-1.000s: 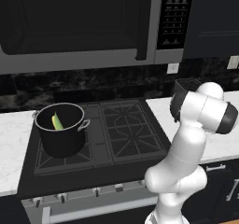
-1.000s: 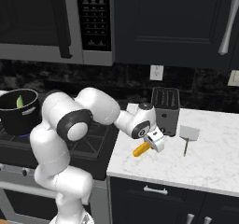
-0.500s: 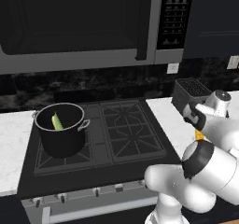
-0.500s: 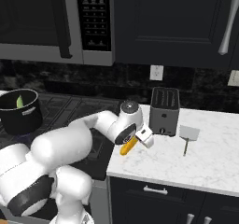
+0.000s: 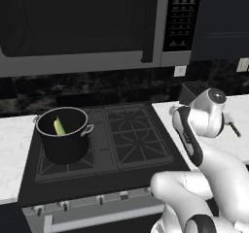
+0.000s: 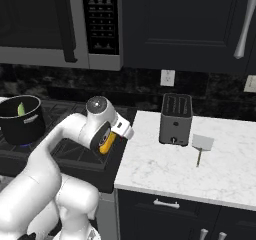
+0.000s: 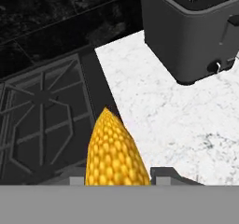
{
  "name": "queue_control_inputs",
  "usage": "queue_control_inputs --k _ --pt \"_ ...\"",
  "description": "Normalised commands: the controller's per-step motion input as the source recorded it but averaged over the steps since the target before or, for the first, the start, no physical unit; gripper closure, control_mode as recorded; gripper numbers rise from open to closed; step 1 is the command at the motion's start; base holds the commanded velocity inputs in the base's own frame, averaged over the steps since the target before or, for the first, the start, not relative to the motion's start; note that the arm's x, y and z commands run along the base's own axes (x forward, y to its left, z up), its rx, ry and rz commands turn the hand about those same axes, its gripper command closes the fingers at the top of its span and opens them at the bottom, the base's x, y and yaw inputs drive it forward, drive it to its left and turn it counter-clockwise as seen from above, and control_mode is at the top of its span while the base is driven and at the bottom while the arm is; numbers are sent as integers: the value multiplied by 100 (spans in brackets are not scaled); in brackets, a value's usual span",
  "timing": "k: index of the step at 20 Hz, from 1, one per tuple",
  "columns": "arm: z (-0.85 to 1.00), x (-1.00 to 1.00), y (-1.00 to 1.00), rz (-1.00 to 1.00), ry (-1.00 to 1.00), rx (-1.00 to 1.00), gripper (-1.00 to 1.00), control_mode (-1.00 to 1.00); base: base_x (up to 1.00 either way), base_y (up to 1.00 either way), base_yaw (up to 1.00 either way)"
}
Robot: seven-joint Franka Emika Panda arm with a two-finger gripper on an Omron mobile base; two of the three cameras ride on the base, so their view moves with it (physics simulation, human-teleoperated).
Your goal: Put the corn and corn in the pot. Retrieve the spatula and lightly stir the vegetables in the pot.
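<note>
Jaws (image 7: 116, 181) clenched on the yellow corn (image 7: 114, 150), now lifted off the counter (image 6: 165, 164) and swung over the stove's edge. Farther left, the husked corn (image 5: 59, 126) sits in the pot (image 5: 64, 140); the spatula (image 6: 202, 146) waits beside the toaster (image 6: 175, 119).

Pot (image 5: 64, 140) sits on stove (image 5: 136, 140), left burner, one corn (image 5: 59, 126) inside. Toaster (image 6: 175, 119) stands on counter (image 6: 165, 164) right of stove; spatula (image 6: 201, 146) lies right of toaster.
</note>
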Motion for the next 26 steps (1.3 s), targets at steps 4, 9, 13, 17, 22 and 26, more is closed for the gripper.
queue_control_inputs --k 4,9,13,17,22,26 --pt "74 -12 100 26 -5 -10 100 -100 0 0 0" --pt "53 -27 100 27 -12 -11 100 -100 0 0 0" --pt "39 -30 100 27 -21 -9 100 -100 0 0 0" --pt "28 -22 100 28 -23 -7 100 -100 0 0 0" --pt "35 -14 100 27 -18 -5 100 -100 0 0 0" --pt "54 -1 100 19 -6 0 100 -100 0 0 0"
